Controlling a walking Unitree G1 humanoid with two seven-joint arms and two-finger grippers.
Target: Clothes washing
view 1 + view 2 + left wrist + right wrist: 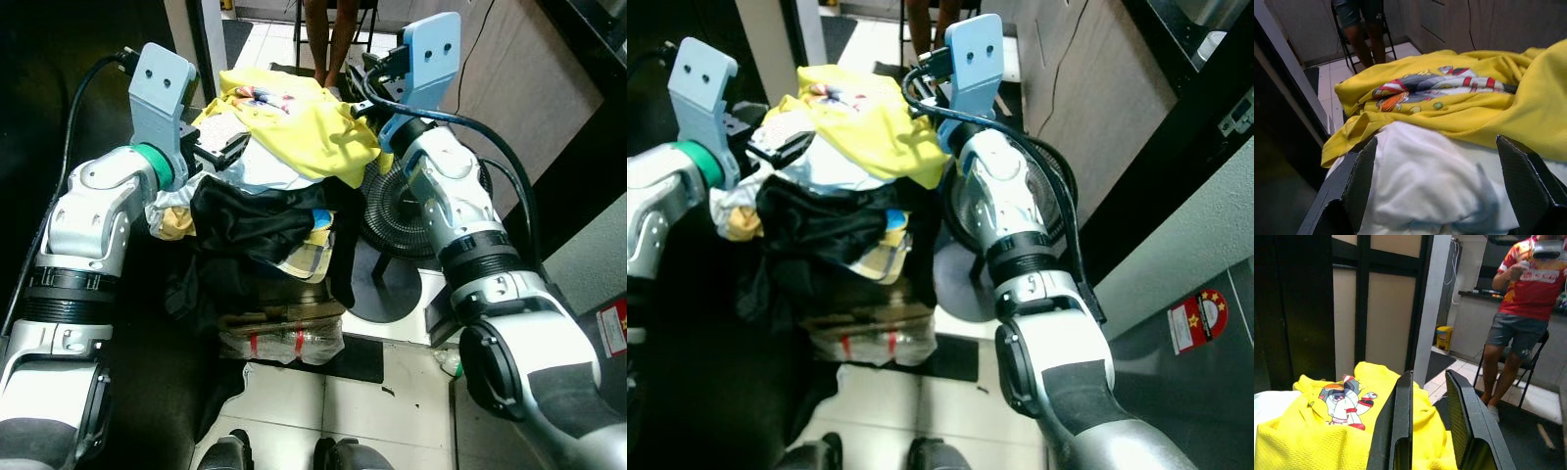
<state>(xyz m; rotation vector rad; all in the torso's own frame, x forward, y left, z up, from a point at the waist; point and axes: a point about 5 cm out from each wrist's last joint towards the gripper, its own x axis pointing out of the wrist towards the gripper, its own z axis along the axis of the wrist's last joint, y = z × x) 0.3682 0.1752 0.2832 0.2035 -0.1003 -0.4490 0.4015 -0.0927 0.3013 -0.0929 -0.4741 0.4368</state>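
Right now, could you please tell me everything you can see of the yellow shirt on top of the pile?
The yellow shirt is a mesh-like knit with a cartoon print in red, white and orange. It lies crumpled on top of the clothes pile, draped over a white garment and above a black garment. The left gripper has its fingers spread around the white cloth just below it; the right gripper sits at its far side, fingers close together.

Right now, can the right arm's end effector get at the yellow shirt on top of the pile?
Probably yes: the right end effector sits at the yellow shirt, which lies uncovered on top of the clothes pile.
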